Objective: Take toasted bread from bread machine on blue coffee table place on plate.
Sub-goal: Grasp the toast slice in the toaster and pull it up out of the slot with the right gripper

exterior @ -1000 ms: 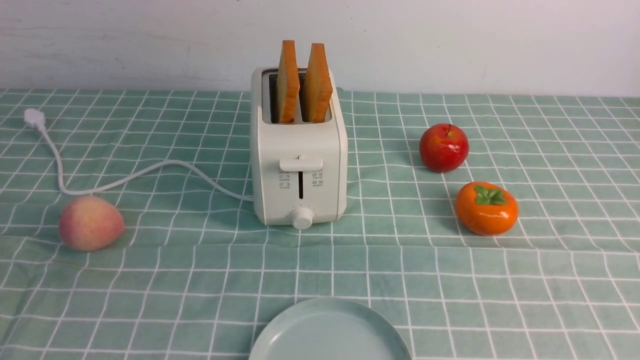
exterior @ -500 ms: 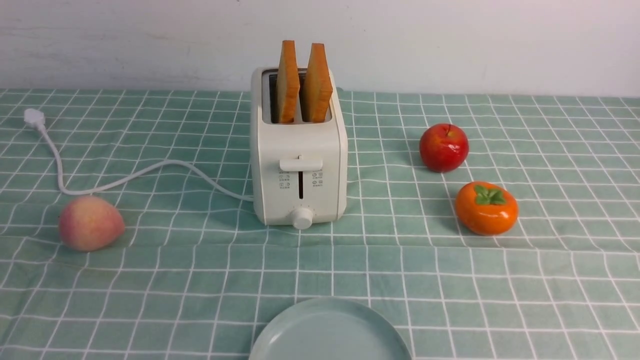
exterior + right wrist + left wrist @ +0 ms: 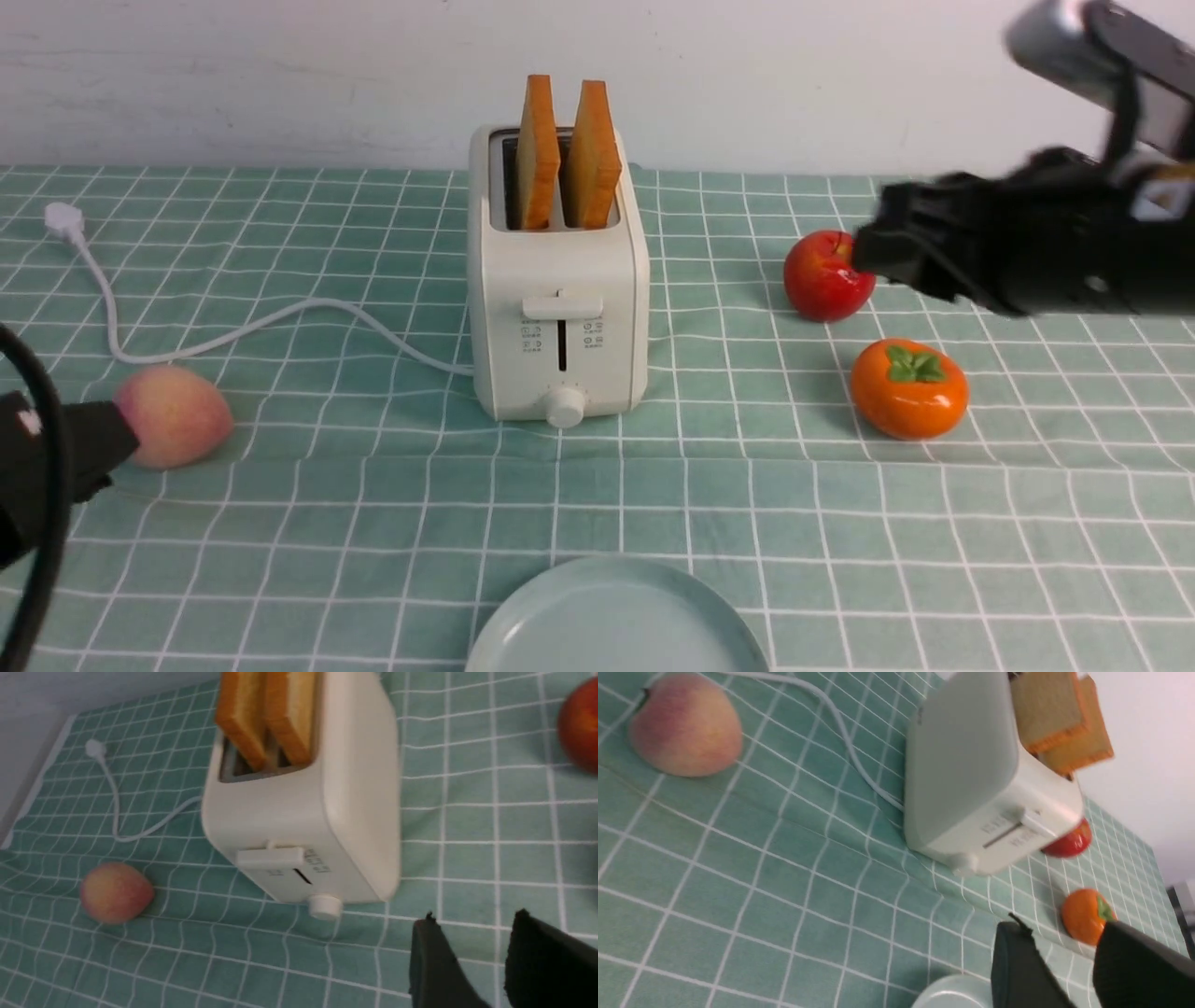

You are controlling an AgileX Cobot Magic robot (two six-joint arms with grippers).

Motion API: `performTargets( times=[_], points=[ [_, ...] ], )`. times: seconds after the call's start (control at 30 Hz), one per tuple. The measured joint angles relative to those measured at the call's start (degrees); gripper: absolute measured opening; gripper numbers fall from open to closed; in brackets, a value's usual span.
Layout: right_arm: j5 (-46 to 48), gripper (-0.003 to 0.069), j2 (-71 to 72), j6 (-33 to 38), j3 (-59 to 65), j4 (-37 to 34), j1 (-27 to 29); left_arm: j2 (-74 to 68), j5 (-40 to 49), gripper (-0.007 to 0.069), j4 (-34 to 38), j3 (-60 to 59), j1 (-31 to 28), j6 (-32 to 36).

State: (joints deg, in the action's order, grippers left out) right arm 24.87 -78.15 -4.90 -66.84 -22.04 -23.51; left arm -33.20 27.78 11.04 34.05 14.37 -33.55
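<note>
Toasted bread is seen as two slices standing upright, side by side, in the slots of the bread machine, with their upper halves exposed. The plate is bare and lies on the bench, nearer the robot than the bread machine and well apart from it.

The left end effector is held parted and empty, well above the bench. The right end effector is likewise parted with nothing gripped, raised in front of the apple; whether the apple is touched cannot be told.

Several faults are judged possible. As the slices are set close together, the neighbouring slice could be caught or pushed by a finger lowered between them. If a slice is pinched off-centre or pulled at a slant, it could bind in its slot and the bread machine could be tipped or dragged. The apple and the persimmon could be knocked by a low sweep of the right arm, and the peach or the cord by the left.

Open cloth is left between the bread machine and the plate. Room above the slices is free, though it is bounded behind by the wall.
</note>
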Motion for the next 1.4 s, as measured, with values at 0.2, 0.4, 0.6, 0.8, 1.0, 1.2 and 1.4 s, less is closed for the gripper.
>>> performTargets(
  times=[0.2,0.4,0.6,0.8,1.0,1.2,1.4],
  points=[
    [1.04,0.0242,-15.98,8.03,-16.83,-11.28,-0.73,0.00,0.12,0.0238,4.47,0.12,1.93,5.46],
    [1.85,0.0290,-31.39,9.50,-31.78,-16.38,-0.73,0.00,2.34,0.0238,3.96,0.12,1.93,5.86],
    [2.28,0.0374,-38.09,9.50,-39.86,-15.79,-0.73,0.00,2.57,0.0238,2.95,0.12,1.93,5.86],
    [1.33,0.0400,-39.32,9.75,-41.11,-15.67,-0.73,0.00,2.57,0.0238,2.84,0.12,1.93,5.95],
    [1.11,0.0363,-42.00,9.74,-41.11,-15.40,-0.73,0.00,2.61,0.0238,2.70,0.12,1.93,6.00],
    [0.35,0.0155,-41.95,9.81,-41.12,-15.47,-0.73,0.00,2.61,0.0238,2.65,0.12,1.93,6.00],
    [0.75,0.0111,-39.25,9.81,-41.06,-15.41,0.08,0.00,2.61,0.0238,2.65,0.12,1.93,6.00]
  ],
)
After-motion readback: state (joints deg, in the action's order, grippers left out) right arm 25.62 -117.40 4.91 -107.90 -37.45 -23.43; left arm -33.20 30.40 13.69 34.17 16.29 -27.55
